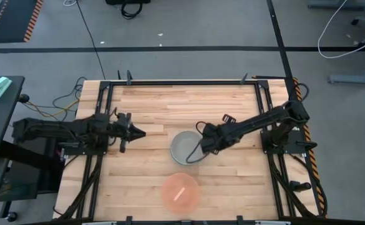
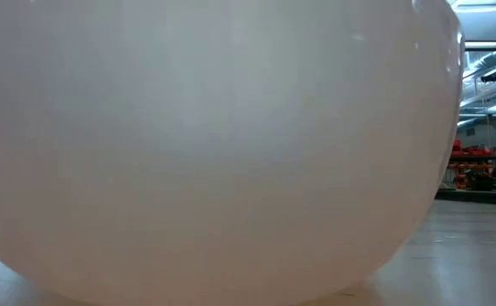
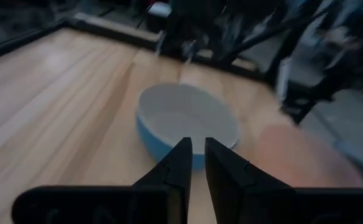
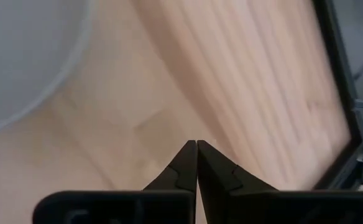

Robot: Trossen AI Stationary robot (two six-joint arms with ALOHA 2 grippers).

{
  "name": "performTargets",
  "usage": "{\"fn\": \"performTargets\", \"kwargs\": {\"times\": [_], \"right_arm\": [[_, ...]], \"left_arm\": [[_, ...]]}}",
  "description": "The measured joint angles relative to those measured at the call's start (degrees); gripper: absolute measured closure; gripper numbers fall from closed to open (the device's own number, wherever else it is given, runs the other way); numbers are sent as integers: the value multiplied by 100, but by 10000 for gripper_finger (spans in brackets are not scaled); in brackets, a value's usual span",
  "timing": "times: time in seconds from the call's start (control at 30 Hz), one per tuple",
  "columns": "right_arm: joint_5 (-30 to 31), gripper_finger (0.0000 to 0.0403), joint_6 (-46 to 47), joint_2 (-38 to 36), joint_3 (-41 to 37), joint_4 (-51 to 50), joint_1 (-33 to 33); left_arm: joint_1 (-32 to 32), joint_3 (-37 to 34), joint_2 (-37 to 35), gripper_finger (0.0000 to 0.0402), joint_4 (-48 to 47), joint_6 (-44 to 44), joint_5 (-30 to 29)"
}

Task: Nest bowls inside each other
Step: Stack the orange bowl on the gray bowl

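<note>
The pale grey bowl (image 1: 184,145) sits nested in the bright blue bowl at the table's middle. In the left wrist view the grey bowl (image 3: 188,115) fills the blue bowl (image 3: 151,140), whose wall shows below the grey rim. The salmon pink bowl (image 1: 181,192) stands alone by the near edge and fills the low view (image 2: 214,144). My right gripper (image 1: 196,154) is shut just off the nested bowls' right rim. In its wrist view the right gripper (image 4: 197,149) is over bare wood, with the grey bowl (image 4: 20,56) off to one side. My left gripper (image 1: 140,133) is moving left of the bowls, and the left gripper (image 3: 198,155) shows only a narrow slit between its fingers.
A black metal frame (image 1: 182,82) runs along the table's far edge and down both sides. Bare wood (image 1: 170,106) lies between the nested bowls and the far edge. The pink bowl stands right in front of the low camera and hides the table behind it.
</note>
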Motion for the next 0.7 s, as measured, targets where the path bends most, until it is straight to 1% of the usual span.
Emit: {"fn": "performTargets", "kwargs": {"times": [0.1,0.27,0.37,0.47,0.57,0.63,0.7], "right_arm": [[19,392,-211,0,0,5,-238],[97,392,-570,-51,-31,51,-699],[108,391,-788,-309,-260,283,-1033],[104,391,-956,-767,-715,696,-1402],[51,391,-1034,-1421,-1337,1230,-1791],[-94,390,-1031,-1870,-1761,1631,-2012],[-368,389,-1031,-2314,-2152,2016,-2168]], "left_arm": [[-245,311,495,349,-273,2,-375],[-653,852,1369,349,-458,-23,-545],[-913,1144,1866,349,-510,-80,-621],[-1190,1426,2367,349,-713,-276,-760],[-1473,1687,2858,349,-825,-544,-902],[-1651,1859,3162,349,-883,-732,-908],[-1824,2040,3469,349,-938,-973,-915]]}}
